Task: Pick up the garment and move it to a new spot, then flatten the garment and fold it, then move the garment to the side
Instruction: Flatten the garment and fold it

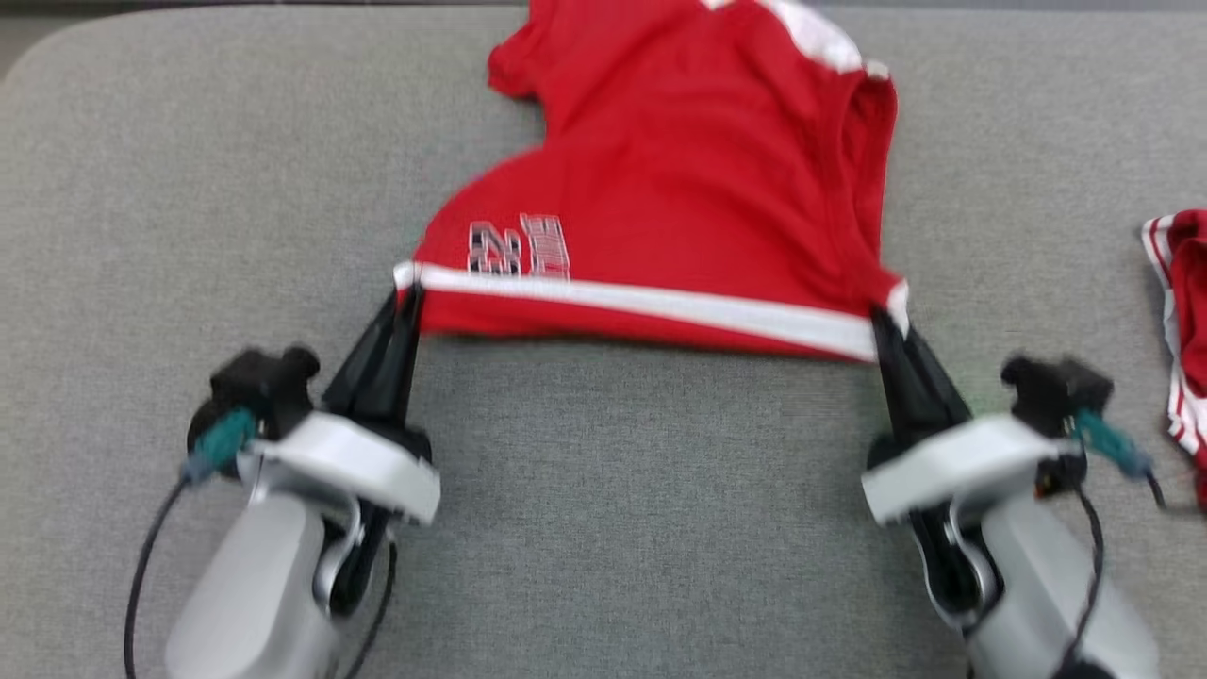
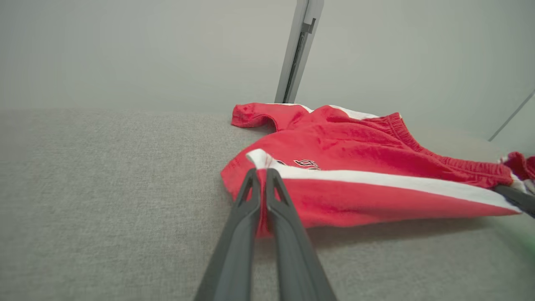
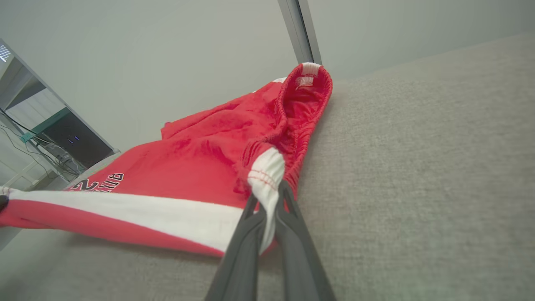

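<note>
While left fingers (image 1: 382,363), right fingers (image 1: 915,377) pinch corners, garment (image 1: 679,189) stretched between

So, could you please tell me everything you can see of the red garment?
The red garment looks like knit shorts with a white stripe, a printed logo and a gathered elastic waistband. It lies rumpled on the grey cloth surface, its striped near edge stretched between the left claw and right claw, each shut on a corner.
</note>
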